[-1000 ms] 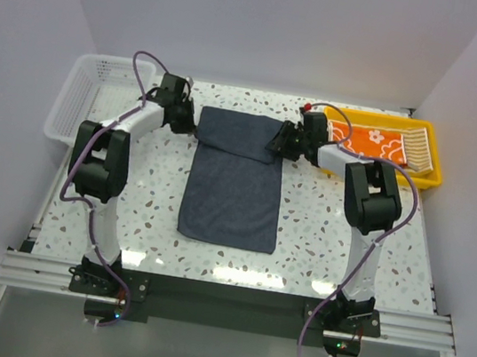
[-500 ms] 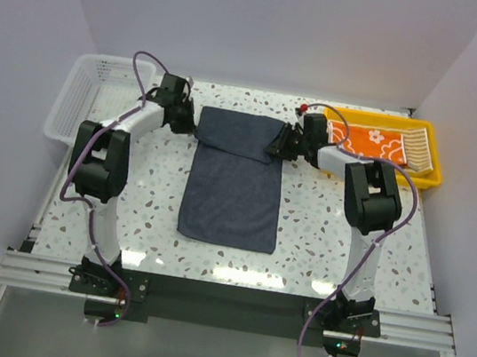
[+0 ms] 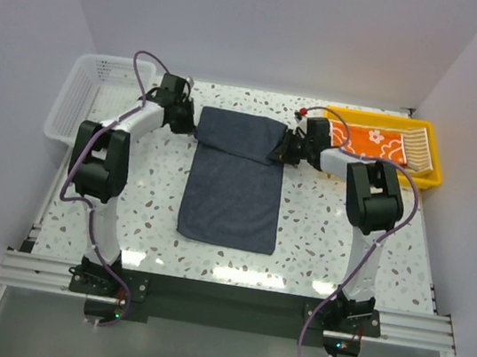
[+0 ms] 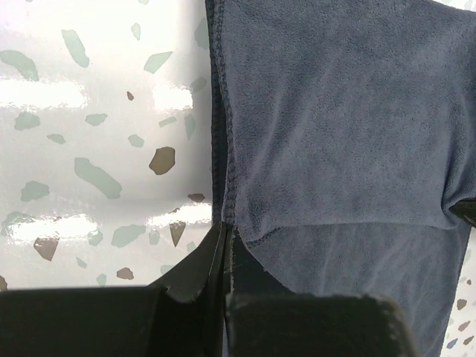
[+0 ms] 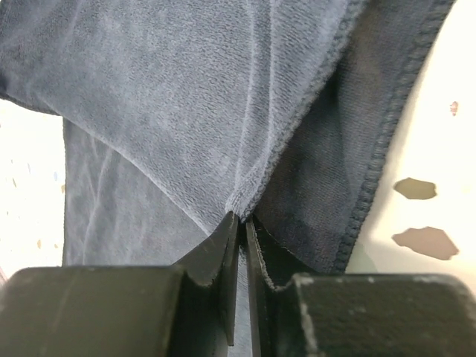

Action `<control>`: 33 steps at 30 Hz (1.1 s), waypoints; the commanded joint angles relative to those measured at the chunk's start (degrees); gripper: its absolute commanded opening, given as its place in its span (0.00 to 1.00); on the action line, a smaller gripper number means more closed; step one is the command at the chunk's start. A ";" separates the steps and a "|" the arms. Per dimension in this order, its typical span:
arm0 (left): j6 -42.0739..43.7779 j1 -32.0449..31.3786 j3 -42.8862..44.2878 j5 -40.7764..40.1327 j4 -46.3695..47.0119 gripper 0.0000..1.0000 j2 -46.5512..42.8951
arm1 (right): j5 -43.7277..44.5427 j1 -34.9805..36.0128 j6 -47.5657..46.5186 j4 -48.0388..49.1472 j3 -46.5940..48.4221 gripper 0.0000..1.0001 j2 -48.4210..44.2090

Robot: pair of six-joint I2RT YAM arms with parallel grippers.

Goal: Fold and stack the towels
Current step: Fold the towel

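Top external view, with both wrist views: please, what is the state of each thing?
dark blue-grey towel: flat on table, far edge folded over.
left gripper: shut on the flap's left corner.
right gripper: shut on the flap's right corner.
orange towel: lying in yellow tray.

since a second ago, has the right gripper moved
Yes, slightly: the right gripper, gripping the dark towel, slid toward the near edge relative to the yellow tray.

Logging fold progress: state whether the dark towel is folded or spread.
Partly folded: far edge doubled over, left gripper and right gripper pinching the towel.
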 commanded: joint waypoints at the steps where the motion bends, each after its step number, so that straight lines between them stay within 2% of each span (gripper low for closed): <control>1: 1.26 0.13 0.58 0.52 -0.81 0.00 -0.32 | -2.11 -0.96 -2.70 -1.00 0.94 0.11 -3.43; 4: 1.26 0.22 1.80 0.17 -1.69 0.00 -0.50 | -2.20 -1.75 -3.14 -2.50 2.96 0.05 -3.87; 7: 1.35 0.57 3.30 -0.36 -2.92 0.00 -1.02 | -1.94 -2.72 -3.41 -8.28 5.42 0.00 -5.10; 15: 1.26 0.84 6.91 -0.36 -6.26 0.00 -2.25 | 0.26 -3.77 -3.23 -20.95 11.49 0.00 -7.73; 22: 0.48 0.84 6.73 1.05 -11.00 0.00 -7.87 | 0.96 -3.77 -2.79 -33.41 13.78 0.00 -12.20; 28: -0.84 0.75 0.41 2.80 -15.48 0.00 -16.30 | 1.58 -3.69 -1.57 -39.49 10.53 0.00 -19.49; 33: -1.90 0.58 -10.74 5.53 -15.84 0.00 -24.83 | 1.14 -3.51 -1.56 -43.10 3.96 0.00 -26.62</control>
